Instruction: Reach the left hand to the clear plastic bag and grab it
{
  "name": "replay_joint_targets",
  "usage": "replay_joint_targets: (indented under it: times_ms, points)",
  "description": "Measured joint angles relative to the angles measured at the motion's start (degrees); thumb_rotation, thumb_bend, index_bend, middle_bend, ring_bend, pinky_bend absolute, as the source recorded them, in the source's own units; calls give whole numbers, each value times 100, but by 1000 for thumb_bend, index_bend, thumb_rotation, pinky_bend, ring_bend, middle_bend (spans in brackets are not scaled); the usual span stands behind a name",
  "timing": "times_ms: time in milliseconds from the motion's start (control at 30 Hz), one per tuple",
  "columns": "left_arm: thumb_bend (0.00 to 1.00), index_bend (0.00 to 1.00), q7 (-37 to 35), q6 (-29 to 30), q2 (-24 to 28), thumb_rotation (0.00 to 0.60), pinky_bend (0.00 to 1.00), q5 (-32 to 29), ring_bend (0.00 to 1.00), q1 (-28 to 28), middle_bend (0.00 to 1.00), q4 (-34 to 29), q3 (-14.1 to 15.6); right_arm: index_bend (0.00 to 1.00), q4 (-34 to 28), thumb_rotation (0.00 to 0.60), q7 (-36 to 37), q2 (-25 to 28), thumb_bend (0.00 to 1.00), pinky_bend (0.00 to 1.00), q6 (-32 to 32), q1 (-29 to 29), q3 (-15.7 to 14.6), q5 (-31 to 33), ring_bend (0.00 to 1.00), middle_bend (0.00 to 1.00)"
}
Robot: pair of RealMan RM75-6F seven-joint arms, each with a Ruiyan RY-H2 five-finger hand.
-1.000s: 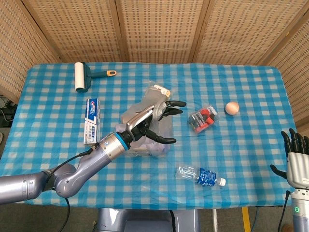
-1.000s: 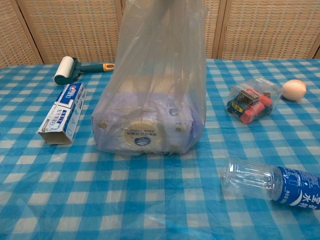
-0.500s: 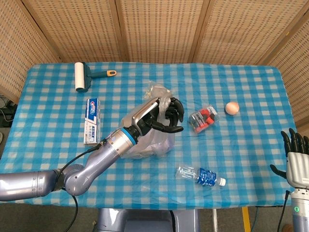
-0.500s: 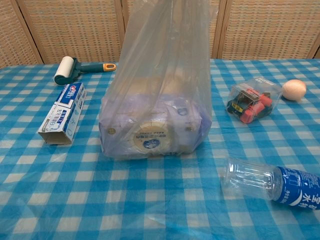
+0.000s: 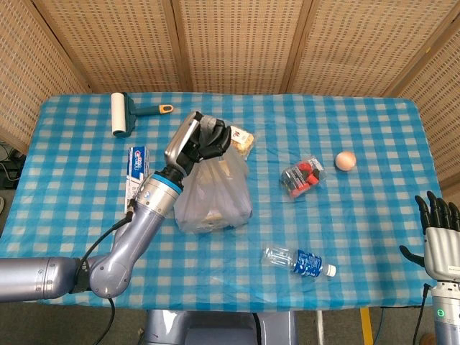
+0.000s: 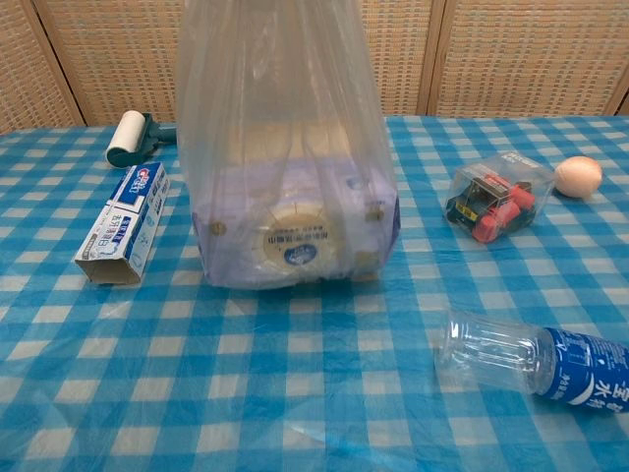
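The clear plastic bag holds a pale purple package with a round label and stands stretched upward at the table's middle. My left hand grips its gathered top, fingers curled around the plastic; in the chest view the hand is above the frame and only the hanging bag shows. The bag's bottom hangs close to the cloth; whether it touches I cannot tell. My right hand waits off the table's right edge with its fingers spread upward, holding nothing.
On the blue checked cloth lie a toothpaste box, a lint roller, a clear pack of red items, an egg and a water bottle.
My left hand closed on the bag's top and rose toward the back left, pulling the bag upright and taut. The right hand has stayed put.
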Motion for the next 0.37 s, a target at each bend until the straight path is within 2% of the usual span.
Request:
replay_joint_targets:
  times_ms: [167, 367]
  points:
    - [693, 1000, 178, 125, 343, 600, 1000, -239, 948, 62, 996, -201, -412, 0, 1, 600, -9, 5, 0, 0, -1, 0, -7, -5, 0, 0]
    - [688, 1000, 322, 203, 565, 600, 1000, -538, 948, 121, 996, -383, -700, 0, -5, 600, -32, -4, 0, 0, -8, 3, -10, 6, 0, 0]
